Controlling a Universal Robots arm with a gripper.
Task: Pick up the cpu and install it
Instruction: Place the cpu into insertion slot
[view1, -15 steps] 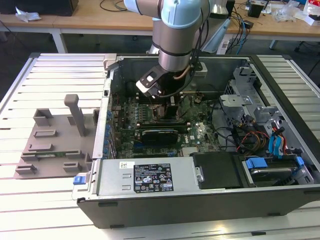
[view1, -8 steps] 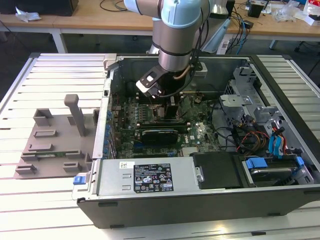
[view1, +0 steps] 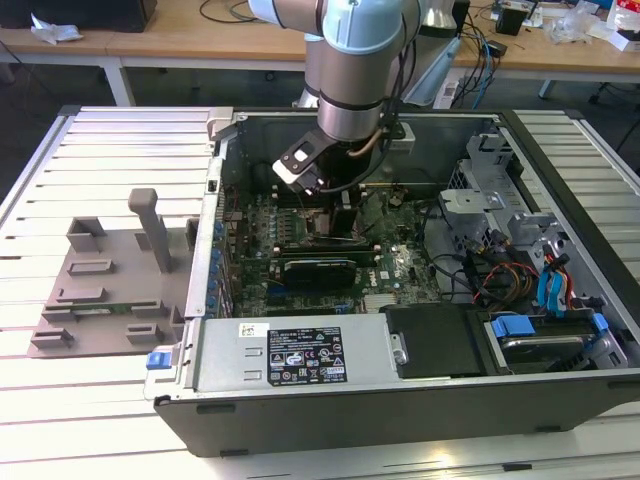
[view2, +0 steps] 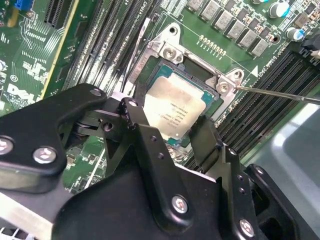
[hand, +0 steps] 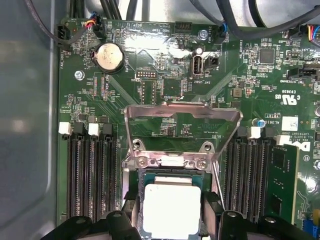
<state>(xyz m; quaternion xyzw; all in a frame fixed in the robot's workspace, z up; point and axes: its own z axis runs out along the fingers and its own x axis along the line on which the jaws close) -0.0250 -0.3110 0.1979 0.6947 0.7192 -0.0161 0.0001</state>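
gripper (view2: 170, 126) straddles the cpu (view2: 176, 106) at the open socket (view2: 199, 75).

Exterior view overlooks case (view1: 400, 415); wrist views share cpu (view2: 175, 112) (hand: 170, 210).

One cpu (view2: 175, 107), one gripper (view2: 167, 122), one motherboard (hand: 240, 115), one coin cell (hand: 109, 56), one computer case (view1: 400, 410)
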